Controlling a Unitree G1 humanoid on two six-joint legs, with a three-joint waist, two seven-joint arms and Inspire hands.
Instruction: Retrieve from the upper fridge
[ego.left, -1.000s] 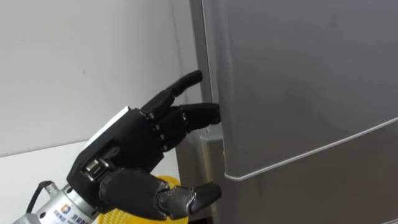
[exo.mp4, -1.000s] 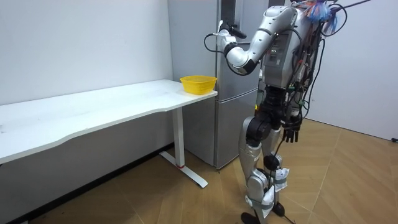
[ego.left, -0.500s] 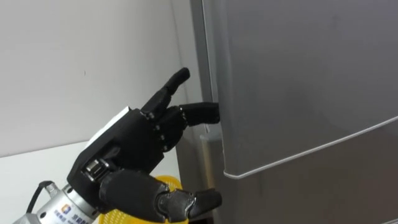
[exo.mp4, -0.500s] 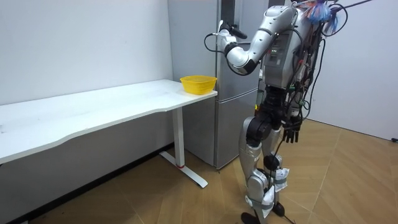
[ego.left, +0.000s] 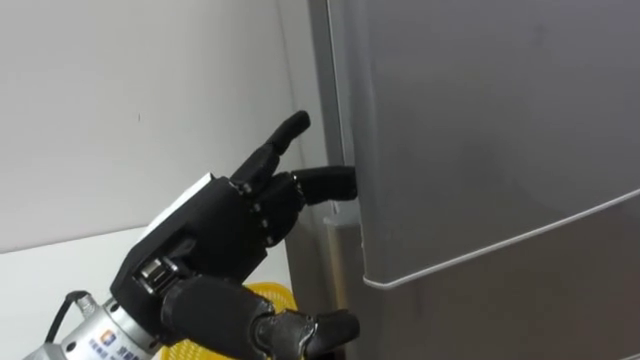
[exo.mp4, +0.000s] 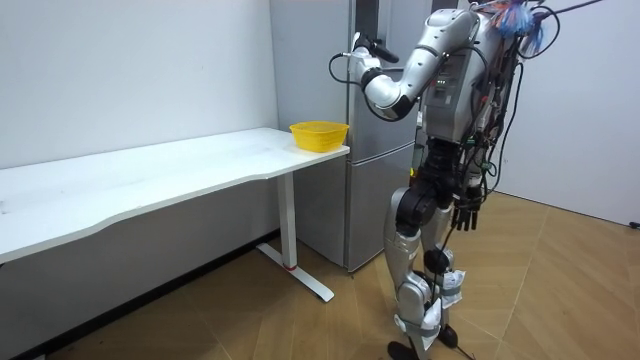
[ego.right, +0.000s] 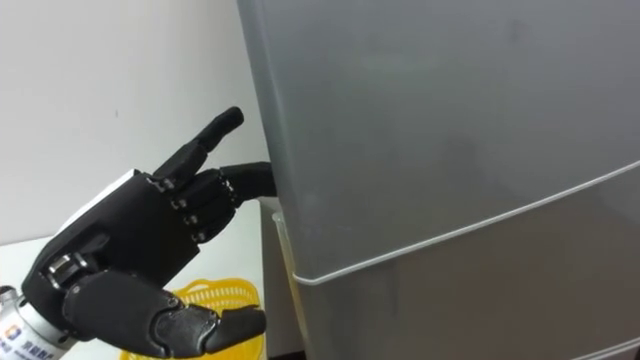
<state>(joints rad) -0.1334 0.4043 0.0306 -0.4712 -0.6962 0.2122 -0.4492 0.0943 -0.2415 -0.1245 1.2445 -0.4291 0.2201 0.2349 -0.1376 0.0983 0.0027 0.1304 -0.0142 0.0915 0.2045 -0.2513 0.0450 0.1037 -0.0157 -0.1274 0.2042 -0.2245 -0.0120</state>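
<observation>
Door-opening is judged the step in hand: the grey steel upper fridge door (ego.left: 480, 130) is shut, its contents unseen behind it. The black left hand (ego.left: 215, 245) is set at the door's left edge, but whether it grips cannot be told. Next, that edge must be hooked and pulled.

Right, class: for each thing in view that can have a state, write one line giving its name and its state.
upper fridge door: shut.
lower fridge door: shut.
left hand: raised, at the upper fridge door's left edge.
right hand: hanging at the robot's side.
yellow bowl: upright on the white table, at its end; contents unclear.
</observation>
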